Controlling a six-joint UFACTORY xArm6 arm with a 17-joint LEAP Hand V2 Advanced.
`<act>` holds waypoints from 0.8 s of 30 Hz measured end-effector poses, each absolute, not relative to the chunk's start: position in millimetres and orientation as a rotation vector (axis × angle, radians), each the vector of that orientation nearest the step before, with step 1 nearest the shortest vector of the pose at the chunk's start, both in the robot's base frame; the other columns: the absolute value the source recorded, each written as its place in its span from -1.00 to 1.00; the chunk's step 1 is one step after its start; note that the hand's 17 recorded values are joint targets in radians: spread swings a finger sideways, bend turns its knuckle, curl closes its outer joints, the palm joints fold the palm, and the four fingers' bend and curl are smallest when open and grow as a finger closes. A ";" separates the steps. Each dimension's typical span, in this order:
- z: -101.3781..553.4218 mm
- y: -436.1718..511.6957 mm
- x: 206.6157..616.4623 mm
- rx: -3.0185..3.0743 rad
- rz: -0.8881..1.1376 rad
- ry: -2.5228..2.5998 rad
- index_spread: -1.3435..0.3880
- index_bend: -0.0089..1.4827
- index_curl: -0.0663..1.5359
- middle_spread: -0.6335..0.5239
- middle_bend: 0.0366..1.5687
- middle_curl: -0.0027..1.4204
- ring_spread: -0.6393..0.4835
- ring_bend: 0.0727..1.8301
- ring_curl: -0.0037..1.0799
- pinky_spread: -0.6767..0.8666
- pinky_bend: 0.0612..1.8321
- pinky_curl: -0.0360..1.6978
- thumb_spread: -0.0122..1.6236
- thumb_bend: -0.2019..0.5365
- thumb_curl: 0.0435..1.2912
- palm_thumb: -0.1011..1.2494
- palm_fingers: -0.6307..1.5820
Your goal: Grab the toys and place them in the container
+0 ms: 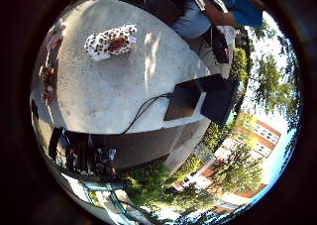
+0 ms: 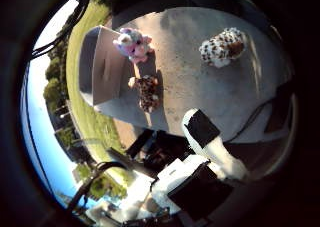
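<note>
Hand hung high above desk, fingers extended, holding nothing. Three toys lay well below: spotted toy, pink toy and brown toy beside container. None binned yet; all pending.

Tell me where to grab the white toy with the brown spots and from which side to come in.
Take the spotted plush toy across its rounded middle, coming down from above. It lies alone on the concrete tabletop, apart from the pink toy and the brown toy, so the fingers likely have room to close on both flanks of its soft body.
</note>
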State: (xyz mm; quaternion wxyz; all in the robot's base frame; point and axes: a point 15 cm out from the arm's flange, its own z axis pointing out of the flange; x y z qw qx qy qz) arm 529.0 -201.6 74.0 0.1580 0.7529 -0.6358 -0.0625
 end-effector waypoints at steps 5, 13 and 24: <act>51.2 -215.5 535.8 2.132 -0.157 -1.767 0.28 -0.77 -0.61 0.14 -0.80 -0.54 0.58 -0.71 -0.39 0.38 -0.57 -0.66 0.42 -0.51 -0.53 0.05 -0.38; 31.2 -229.4 551.7 2.124 -0.009 -1.660 0.26 -0.79 -0.63 0.19 -0.81 -0.52 0.57 -0.71 -0.39 0.40 -0.56 -0.66 0.35 -0.52 -0.52 0.16 -0.41; 7.6 -252.9 565.4 2.039 0.195 -1.534 0.29 -0.78 -0.63 0.20 -0.81 -0.52 0.57 -0.72 -0.39 0.39 -0.58 -0.66 0.33 -0.54 -0.53 0.18 -0.42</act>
